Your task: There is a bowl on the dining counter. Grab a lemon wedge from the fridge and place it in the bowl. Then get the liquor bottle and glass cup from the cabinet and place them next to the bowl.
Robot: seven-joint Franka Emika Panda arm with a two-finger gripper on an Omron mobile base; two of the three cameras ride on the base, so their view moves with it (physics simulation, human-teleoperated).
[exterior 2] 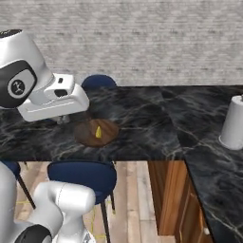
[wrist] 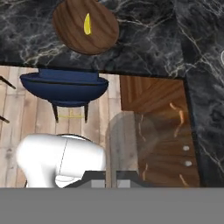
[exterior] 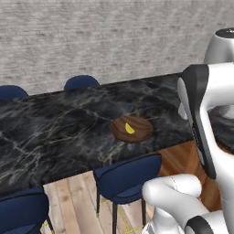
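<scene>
- Left base view: the lemon wedge [exterior: 130, 129] lies inside the bowl [exterior: 131, 129], near the dining counter [exterior: 55, 128] edge.
- Right base view: a blue chair [exterior 2: 83, 176] stands below the bowl.
- Hand view: whether the gripper's jaws are open cannot be told.

A home kitchen: black marble dining counter [exterior: 55, 123], blue chairs [exterior: 125, 178], plank floor [wrist: 26, 109], brick wall [exterior 2: 142, 38].

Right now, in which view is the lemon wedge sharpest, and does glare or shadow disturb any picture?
In the hand view the lemon wedge looks sharpest, inside the bowl; the faint grey shape across the wood below the dining counter is the see-through glass cup, not a shadow. In the left base view the wedge is small and slightly soft. In the right base view the glossy marble shows pale reflections, but no strong glare.
</scene>
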